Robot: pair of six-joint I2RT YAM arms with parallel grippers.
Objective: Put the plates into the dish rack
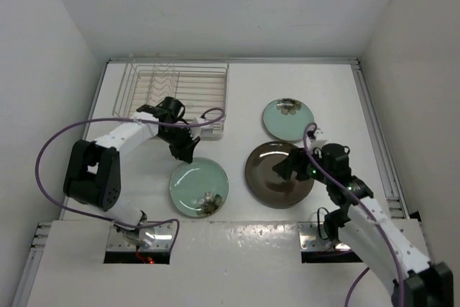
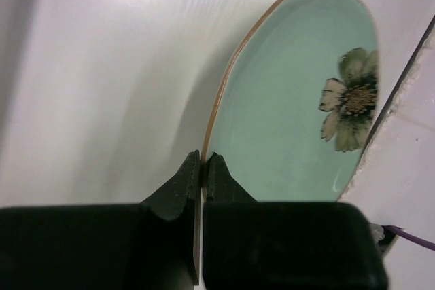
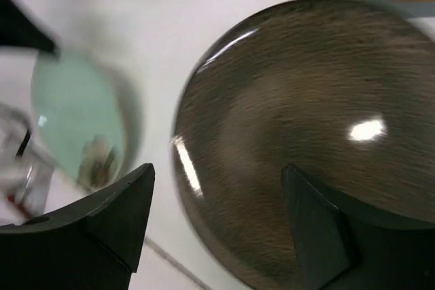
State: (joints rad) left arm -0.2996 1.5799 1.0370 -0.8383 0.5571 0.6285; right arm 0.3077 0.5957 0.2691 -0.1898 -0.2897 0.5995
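One mint-green plate (image 1: pixel 199 187) with a dark flower is held up, tilted, above the near middle of the table. My left gripper (image 1: pixel 187 154) is shut on its far rim; in the left wrist view the fingertips (image 2: pixel 203 168) pinch the brown-edged rim of this plate (image 2: pixel 292 100). The glossy dark brown plate (image 1: pixel 279 175) lies to its right. My right gripper (image 1: pixel 289 168) hovers open over its left part, the fingers wide apart across the brown plate (image 3: pixel 306 120) in the right wrist view (image 3: pixel 217 188). The second mint plate (image 1: pixel 287 119) lies behind it. The wire dish rack (image 1: pixel 176 88) stands at the back left with no plates in it.
The white camera mount on my left wrist shows at the rack's near right corner. White walls close in the table on left, right and back. Purple cables (image 1: pixel 50 149) loop from both arms. A raised ledge (image 1: pixel 237 231) runs along the near edge.
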